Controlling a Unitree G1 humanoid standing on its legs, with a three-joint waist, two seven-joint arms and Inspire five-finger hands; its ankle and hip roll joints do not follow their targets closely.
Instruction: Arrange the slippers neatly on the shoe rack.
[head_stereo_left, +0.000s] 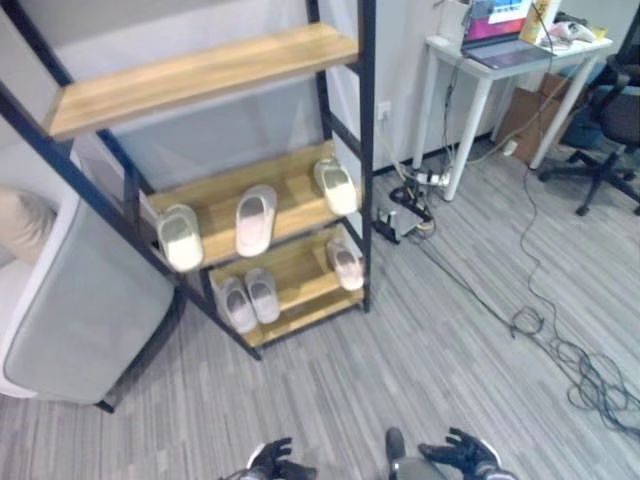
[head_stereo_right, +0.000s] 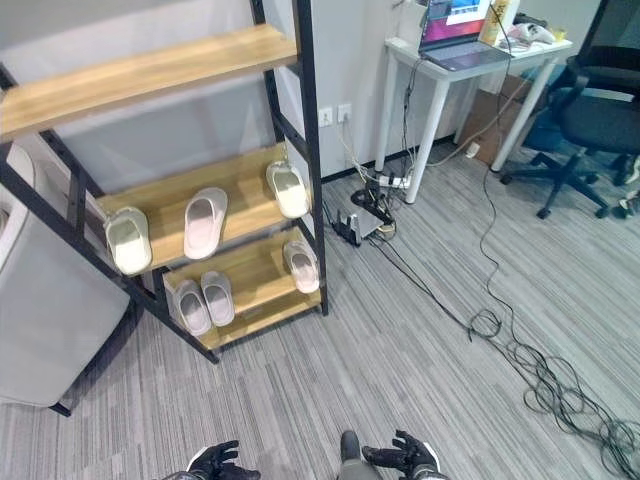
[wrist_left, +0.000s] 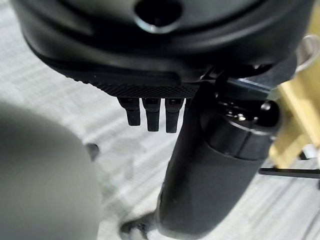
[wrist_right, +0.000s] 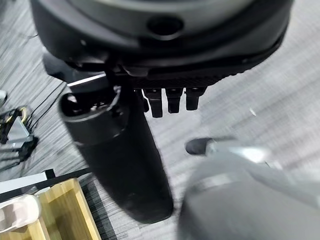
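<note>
Six slippers (head_stereo_left: 256, 220), one shoe rack (head_stereo_left: 200, 62), one desk (head_stereo_left: 500, 60), one chair (head_stereo_left: 615, 120).

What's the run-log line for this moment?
left hand: open, low, moving | right hand: open, low, moving | slippers: three on middle shelf, three on bottom shelf | shoe rack: top shelf bare
</note>
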